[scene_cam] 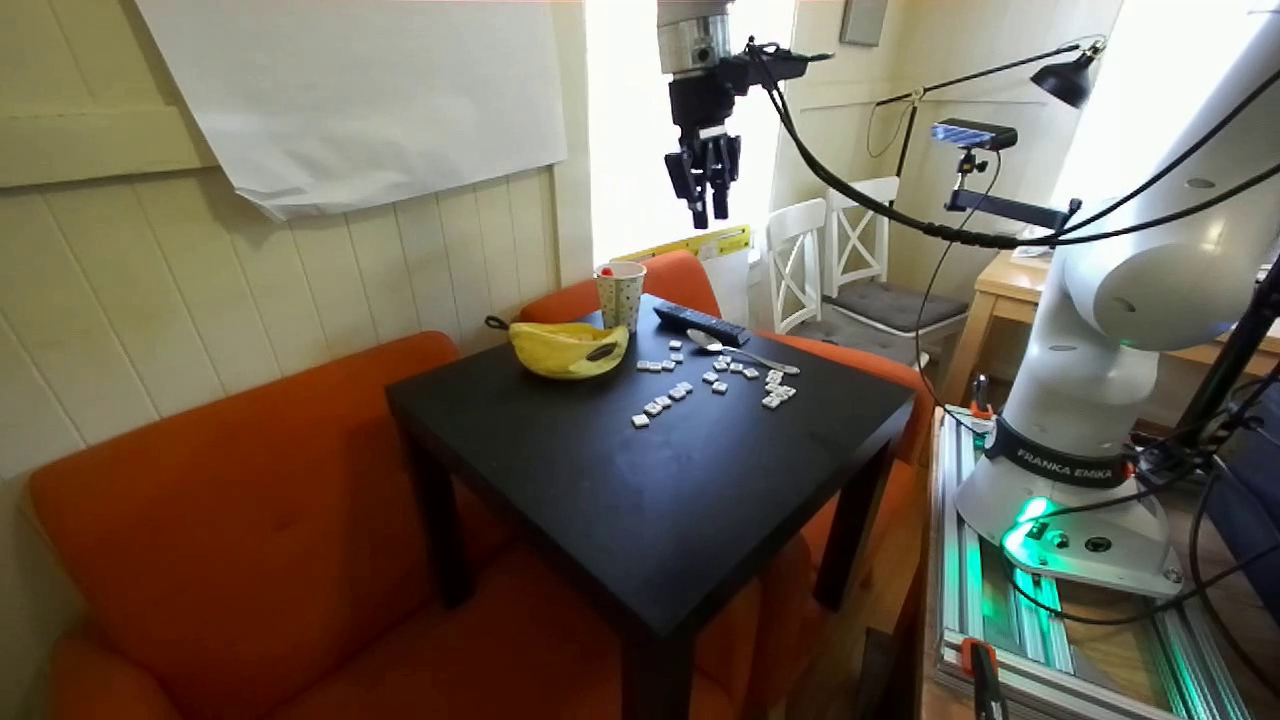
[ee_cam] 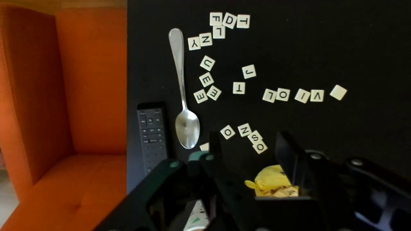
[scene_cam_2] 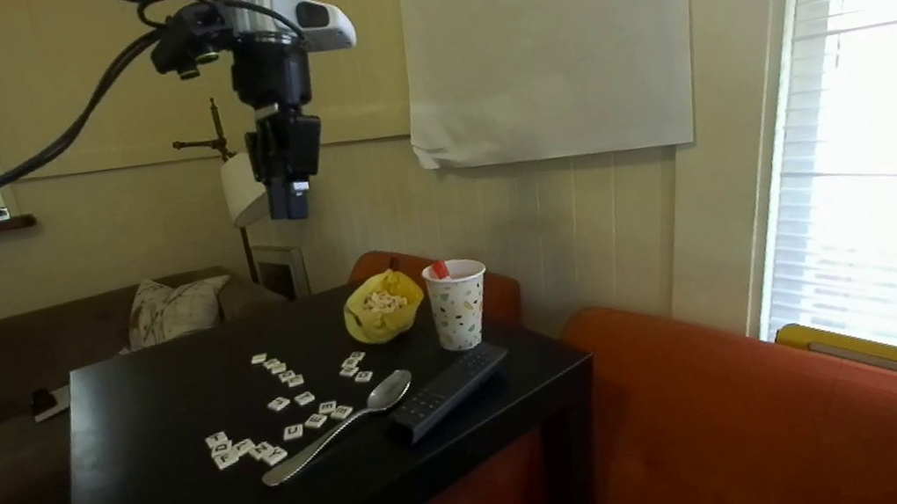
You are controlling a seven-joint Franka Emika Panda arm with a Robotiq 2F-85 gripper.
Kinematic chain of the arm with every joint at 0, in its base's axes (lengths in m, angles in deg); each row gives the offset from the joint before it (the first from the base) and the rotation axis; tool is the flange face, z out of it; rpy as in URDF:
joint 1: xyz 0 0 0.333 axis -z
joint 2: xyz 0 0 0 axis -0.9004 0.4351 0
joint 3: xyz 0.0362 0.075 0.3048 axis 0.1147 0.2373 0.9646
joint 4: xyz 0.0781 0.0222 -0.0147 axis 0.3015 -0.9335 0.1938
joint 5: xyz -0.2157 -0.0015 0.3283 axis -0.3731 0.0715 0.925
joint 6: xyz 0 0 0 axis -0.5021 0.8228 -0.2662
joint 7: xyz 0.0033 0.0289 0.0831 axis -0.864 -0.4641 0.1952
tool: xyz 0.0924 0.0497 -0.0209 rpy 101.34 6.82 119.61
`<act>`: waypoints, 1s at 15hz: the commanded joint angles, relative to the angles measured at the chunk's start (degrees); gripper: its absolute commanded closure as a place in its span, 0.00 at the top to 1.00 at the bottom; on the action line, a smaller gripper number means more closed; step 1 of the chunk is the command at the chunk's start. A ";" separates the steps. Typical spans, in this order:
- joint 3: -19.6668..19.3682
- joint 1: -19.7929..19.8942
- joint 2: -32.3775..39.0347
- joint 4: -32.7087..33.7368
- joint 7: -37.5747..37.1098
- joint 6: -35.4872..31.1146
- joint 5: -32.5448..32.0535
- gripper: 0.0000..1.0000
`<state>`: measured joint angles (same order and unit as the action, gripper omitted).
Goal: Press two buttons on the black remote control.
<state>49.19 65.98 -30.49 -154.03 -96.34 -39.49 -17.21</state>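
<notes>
While the gripper (ee_cam: 249, 141) hangs high over the black table (scene_cam: 600, 520), its jaws are about half open with nothing in their grasp, which the wrist view shows pretty clearly. It points straight down and is well apart from the black remote control (ee_cam: 152, 138), btw. That one's lying flat with its buttons (ee_cam: 151, 120) facing up, between the table's edge and a metal spoon (ee_cam: 187, 128), though the gripper hides one end of it in the wrist view. Past the spoon you've got a scatter of white letter tiles (ee_cam: 238, 88), some touching, some on their own. In both exterior views a paper cup (scene_cam_2: 458, 313) stands upright near the remote, with a red thing (scene_cam_2: 440, 269) poking out (can't make out what), and near it sits a yellow bowl (scene_cam: 565, 355) holding more tiles. Orange seating (scene_cam: 280, 500) runs along the table, and the base of the arm (scene_cam: 1110, 525) has a green glow.
</notes>
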 commanded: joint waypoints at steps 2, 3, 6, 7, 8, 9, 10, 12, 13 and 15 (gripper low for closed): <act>-4.06 2.68 -1.39 -7.16 4.33 -8.68 -1.22 0.12; -4.87 3.18 -1.07 -8.80 5.23 -11.38 -1.05 0.04; -7.40 4.89 -0.03 -14.29 7.23 -19.32 -0.43 0.00; -8.20 5.70 0.65 -16.46 7.39 -21.79 -0.89 0.00; -8.87 6.39 1.44 -18.06 7.52 -23.21 -1.17 0.00; -9.39 7.04 2.25 -19.34 7.21 -24.48 -1.17 0.00; -8.45 6.18 1.45 -16.50 6.67 -21.20 -0.25 0.01; -9.26 7.05 2.51 -18.75 6.91 -23.38 -0.26 0.01; -9.31 7.13 2.75 -18.98 6.91 -23.72 -0.27 0.01; -9.23 7.11 2.76 -18.97 6.90 -23.76 -0.27 0.01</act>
<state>39.72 72.84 -27.75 -173.05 -89.51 -63.32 -17.55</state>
